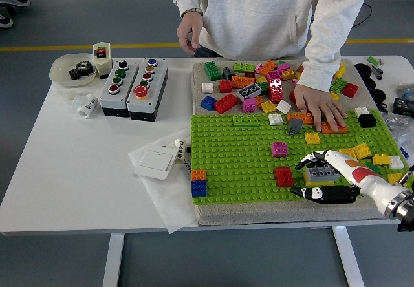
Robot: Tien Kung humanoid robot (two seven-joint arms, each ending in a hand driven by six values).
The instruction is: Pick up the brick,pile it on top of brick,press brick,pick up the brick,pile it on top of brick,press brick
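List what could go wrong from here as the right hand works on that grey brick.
1. The right hand is open over the grey brick with the red brick close beside it; a lift or shift might knock it.
2. The person's hand rests on the green baseplate just beyond, so a reach forward might meet it.
3. Loose yellow bricks sit near the wrist and could get swept.

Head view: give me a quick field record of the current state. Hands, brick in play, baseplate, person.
right hand: open over grey brick, at the baseplate's near right corner
left hand: not in view
grey brick: sits on a yellow brick, fingers over the top, thumb along the near side
green baseplate: on a grey mat; also carries a red brick, a magenta brick, an orange-on-blue stack
loose brick pile: far side of the mat
person's hand: flat on the baseplate's far right edge
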